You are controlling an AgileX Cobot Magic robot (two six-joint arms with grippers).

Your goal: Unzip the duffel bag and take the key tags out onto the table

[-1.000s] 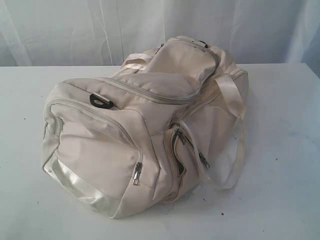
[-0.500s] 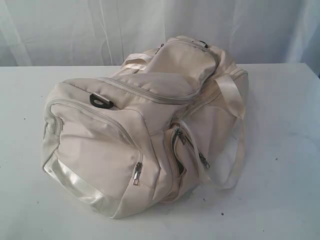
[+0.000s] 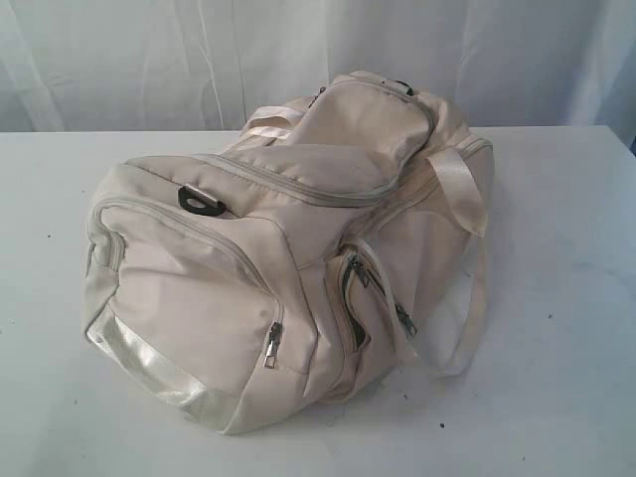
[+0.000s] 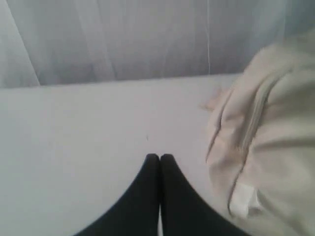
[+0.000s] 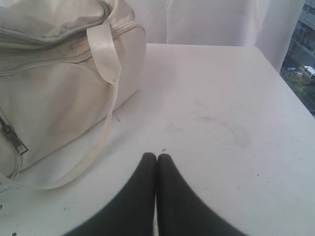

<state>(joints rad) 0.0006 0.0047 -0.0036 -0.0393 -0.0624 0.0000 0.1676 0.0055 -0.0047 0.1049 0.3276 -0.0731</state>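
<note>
At the centre of the exterior frame, the soft, slumping duffel bag (image 3: 298,248) lies zipped on the table (image 3: 556,397), probably best gripped at its top zipper (image 3: 298,191), while the left claw (image 4: 159,157) and right claw (image 5: 156,156) are pressed together, empty.

The cream bag (image 3: 288,248) lies on its side, skewed across the white bench (image 3: 556,298), main zip shut, one side pocket gaping.
</note>
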